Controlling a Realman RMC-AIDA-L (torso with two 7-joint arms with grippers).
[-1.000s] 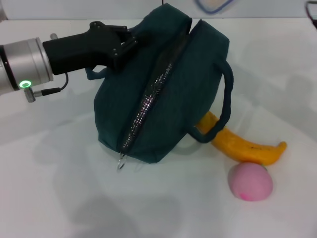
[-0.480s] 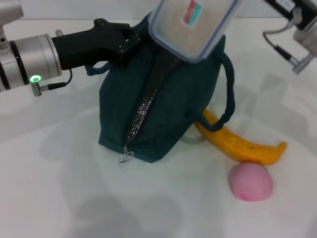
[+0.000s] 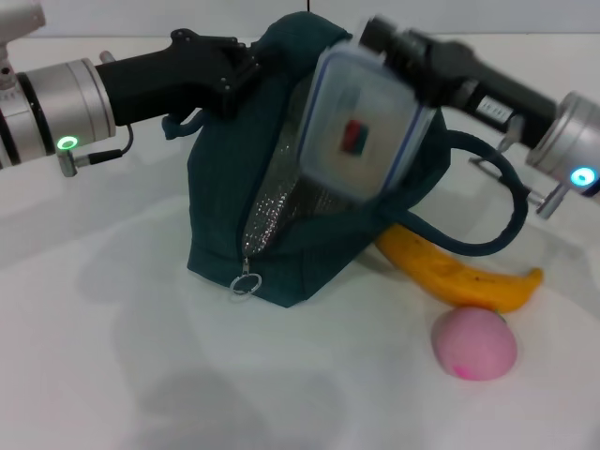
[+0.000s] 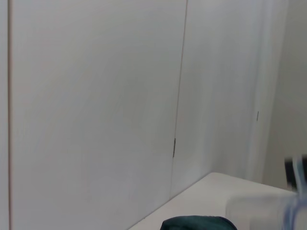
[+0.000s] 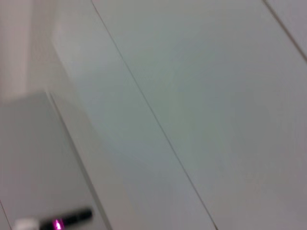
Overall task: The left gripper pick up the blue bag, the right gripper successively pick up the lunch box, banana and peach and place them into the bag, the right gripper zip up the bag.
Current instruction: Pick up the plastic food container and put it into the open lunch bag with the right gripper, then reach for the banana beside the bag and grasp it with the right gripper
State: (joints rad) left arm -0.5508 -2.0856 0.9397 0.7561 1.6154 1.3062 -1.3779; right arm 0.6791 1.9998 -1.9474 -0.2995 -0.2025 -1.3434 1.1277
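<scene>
Gripping the top edge of the blue bag [image 3: 281, 234], the left tool [image 3: 246, 70] is reaching in from the left in the head view and holding the bag upright on the white desk [image 3: 112, 356], its zipper parted so the silver lining is showing. From the right, the right tool [image 3: 398, 52] is clamping the lunch box [image 3: 361, 131] at its upper end; the box is hanging tilted with its lower end entering the bag's opening. Lying on the desk just beside the bag, the banana [image 3: 459, 277] is partly tucked under a loop handle, and the peach [image 3: 473, 342] is sitting close in front of the banana.

From the left wrist, a sliver of the bag [image 4: 196, 223] is showing below a pale wall, with a blurred clear edge of the box [image 4: 259, 211] beside it.

From the right wrist, mostly pale panels are showing.
</scene>
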